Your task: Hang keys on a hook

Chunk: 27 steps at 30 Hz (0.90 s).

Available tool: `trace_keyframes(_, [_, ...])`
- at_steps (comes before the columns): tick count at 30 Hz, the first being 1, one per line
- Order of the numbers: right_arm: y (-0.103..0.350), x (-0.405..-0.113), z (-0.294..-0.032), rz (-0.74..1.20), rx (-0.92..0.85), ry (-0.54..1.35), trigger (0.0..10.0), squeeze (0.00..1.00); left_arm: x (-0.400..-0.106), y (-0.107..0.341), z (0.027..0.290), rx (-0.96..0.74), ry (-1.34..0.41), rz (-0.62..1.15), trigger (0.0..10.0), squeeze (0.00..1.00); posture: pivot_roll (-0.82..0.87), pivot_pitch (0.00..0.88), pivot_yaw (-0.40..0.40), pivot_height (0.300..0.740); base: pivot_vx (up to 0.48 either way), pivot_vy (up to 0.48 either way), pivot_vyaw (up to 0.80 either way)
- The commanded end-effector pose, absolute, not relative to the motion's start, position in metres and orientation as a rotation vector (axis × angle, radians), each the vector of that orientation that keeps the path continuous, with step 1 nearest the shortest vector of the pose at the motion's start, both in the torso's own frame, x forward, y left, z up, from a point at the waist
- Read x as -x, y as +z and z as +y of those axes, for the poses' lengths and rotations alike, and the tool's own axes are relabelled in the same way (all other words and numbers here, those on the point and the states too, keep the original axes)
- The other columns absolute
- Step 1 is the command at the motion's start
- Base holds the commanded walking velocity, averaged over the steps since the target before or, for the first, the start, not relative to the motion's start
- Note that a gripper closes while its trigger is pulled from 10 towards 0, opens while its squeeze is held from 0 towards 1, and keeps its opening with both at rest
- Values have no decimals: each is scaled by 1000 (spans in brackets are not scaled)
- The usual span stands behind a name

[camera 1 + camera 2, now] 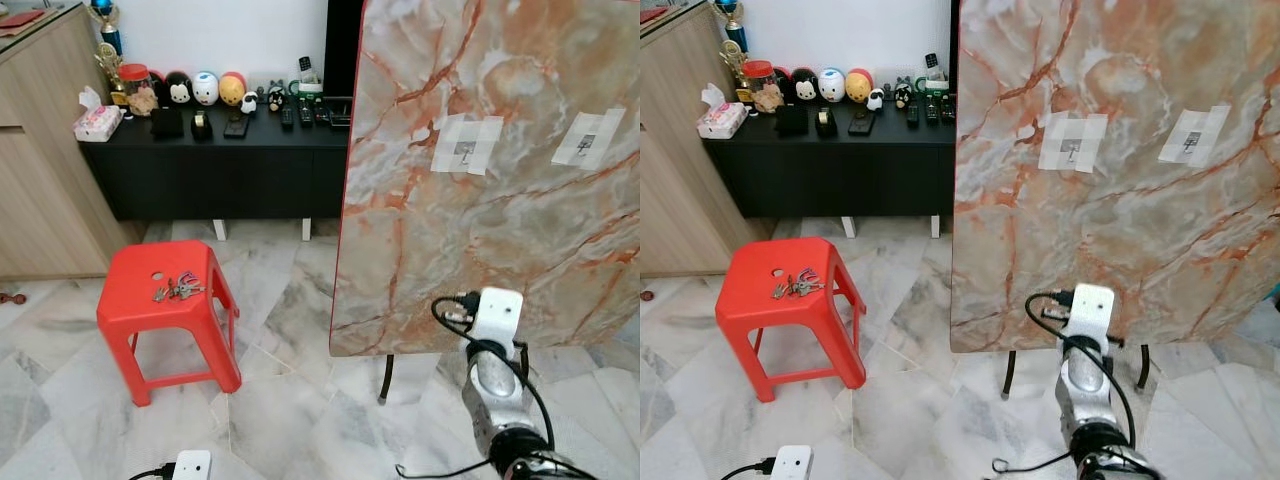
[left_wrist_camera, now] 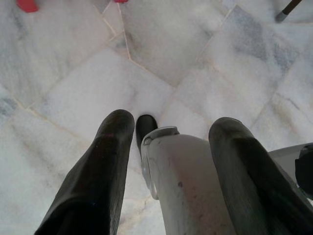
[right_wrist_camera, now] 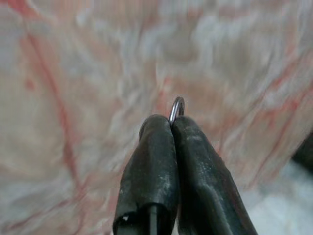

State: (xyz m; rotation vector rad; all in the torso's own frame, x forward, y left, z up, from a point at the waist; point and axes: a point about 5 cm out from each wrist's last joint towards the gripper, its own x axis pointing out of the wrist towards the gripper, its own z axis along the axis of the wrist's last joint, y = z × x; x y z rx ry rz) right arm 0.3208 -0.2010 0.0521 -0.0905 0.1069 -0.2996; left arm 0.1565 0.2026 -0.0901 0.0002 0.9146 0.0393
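Note:
A bunch of keys [image 1: 177, 289] lies on top of a red plastic stool [image 1: 130, 300] at the left. To the right stands an upright marble-patterned board [image 1: 500, 220] with two small hooks held on by tape patches, one [image 1: 466, 146] and another [image 1: 588, 138]. My right arm [image 1: 497, 330] is raised in front of the board's lower edge. In the right wrist view my right gripper [image 3: 171, 122] is shut on a thin metal ring [image 3: 177, 105], close to the marble face. My left gripper [image 2: 172, 123] hangs open above the floor tiles.
A black low cabinet [image 1: 220, 170] with figurines and remotes stands against the back wall. A wooden cupboard [image 1: 40, 150] is at the left. The white box [image 1: 190, 465] with a cable is part of my left arm. The board's thin black leg [image 1: 386, 378] stands near my right arm.

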Motion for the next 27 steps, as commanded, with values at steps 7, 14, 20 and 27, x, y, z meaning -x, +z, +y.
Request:
trace_keyframes(7, [81, -334, -206, -33, 235, -325, 10000, 0, -156, -91, 198, 22, 50, 920, 10000, 0, -4, 0, -89, 740, 0, 0, 0])
trace_keyframes(14, [90, -332, -222, -75, 215, -462, 10000, 0, -154, -92, 198, 37, 55, 919, 10000, 0, -1, 0, -90, 740, 0, 0, 0])
trace_keyframes(20, [92, -332, -222, -86, 236, -469, 10000, 0, -153, -93, 194, 71, 79, 936, 10000, 0, 3, 0, -93, 740, 0, 0, 0])
trace_keyframes(27, [94, -334, -221, -89, 219, -479, 10000, 0, -157, -93, 190, 86, 62, 938, 10000, 0, 1, 0, -89, 740, 0, 0, 0])
